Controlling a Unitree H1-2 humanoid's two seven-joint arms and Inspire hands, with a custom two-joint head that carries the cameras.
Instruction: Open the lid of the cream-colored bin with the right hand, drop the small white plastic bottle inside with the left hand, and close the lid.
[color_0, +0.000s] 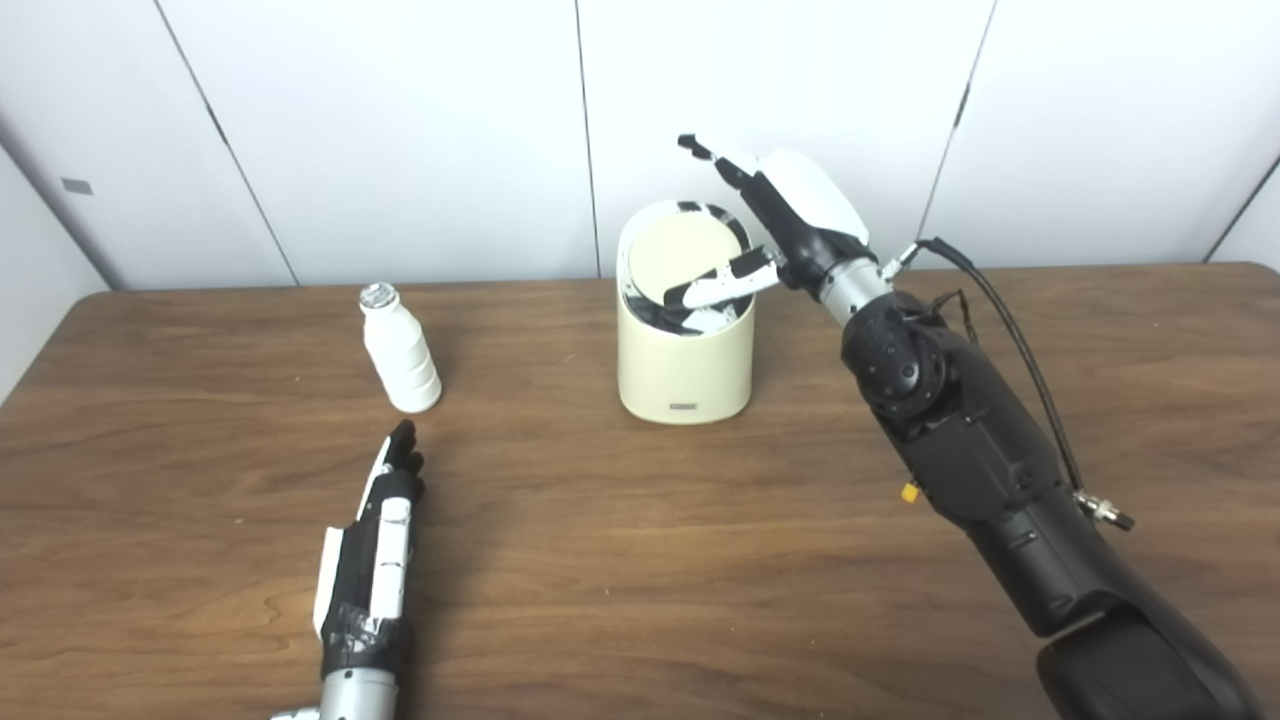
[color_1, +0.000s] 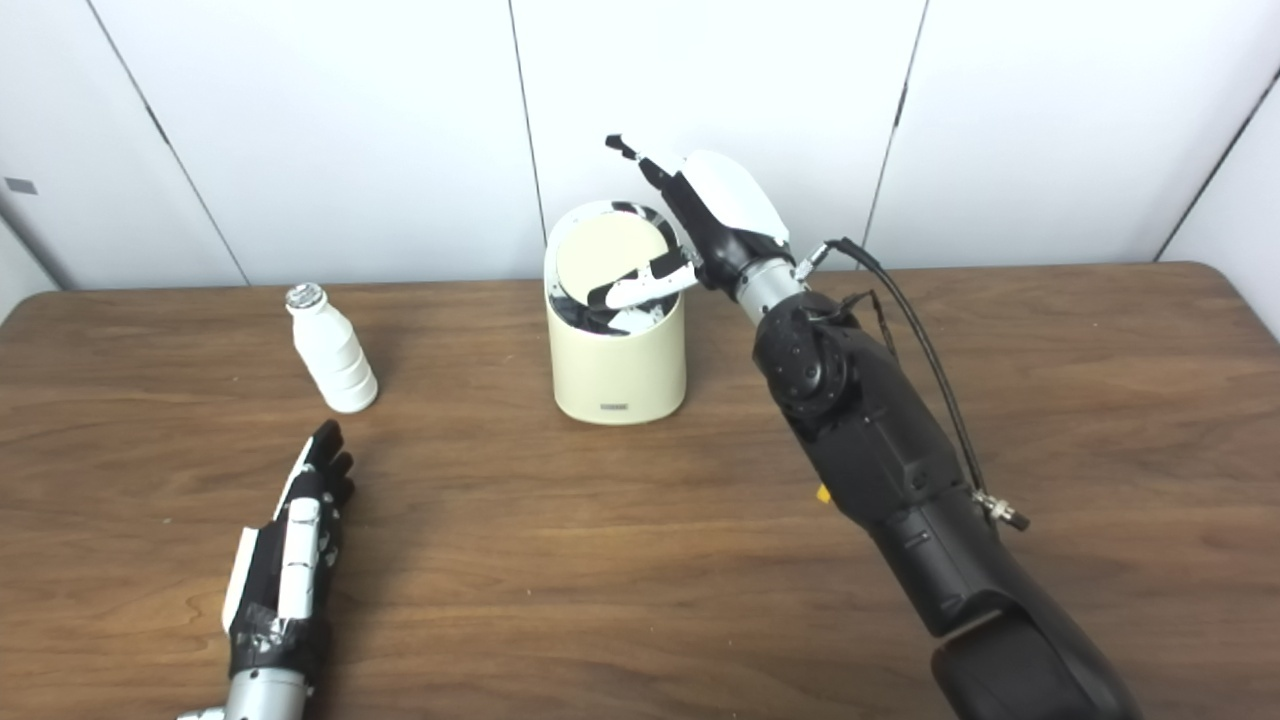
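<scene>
Small white plastic bottle (color_0: 401, 349) stands near table's (color_0: 640, 560) back-left, long axis approx. vertical w/ slight lean, foil cap up; one bottle, one cream-colored bin (color_0: 685, 355) well to its right; bin lid (color_0: 683, 260) shut; right hand (color_0: 775, 225) at bin's rim, fingers spread, thumb over lid's front edge, gripping nothing; left hand (color_0: 375, 540) upright above table, fingers straight, empty, just short of bottle.
</scene>
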